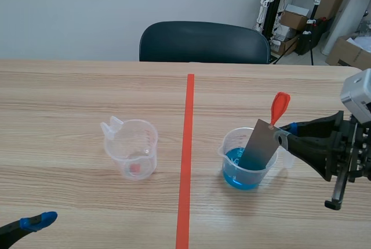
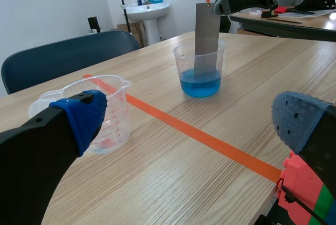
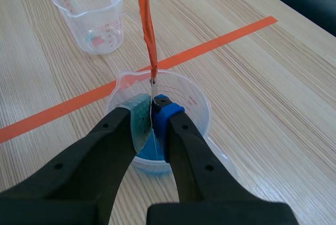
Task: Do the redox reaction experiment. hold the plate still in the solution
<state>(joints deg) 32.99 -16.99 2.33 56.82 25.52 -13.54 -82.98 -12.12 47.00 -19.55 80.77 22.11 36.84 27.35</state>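
The right gripper's (image 1: 283, 137) fingers are clamped on the upper end of the flat grey metal plate (image 1: 259, 144), one pad on each face. The plate leans in the clear plastic beaker (image 1: 227, 147), its lower end dipped in the blue solution (image 1: 234, 172) filling the bottom. An orange-red strip (image 1: 279, 107) rises from the plate's top corner. The right arm lies low over the wooden surface (image 1: 69, 98). Beyond the orange-red tape line (image 1: 186, 162), a second clear spouted measuring cup (image 1: 132, 147) holds a small reddish trace. The left gripper (image 2: 191, 122) sits low at the near corner, fingers spread wide on nothing.
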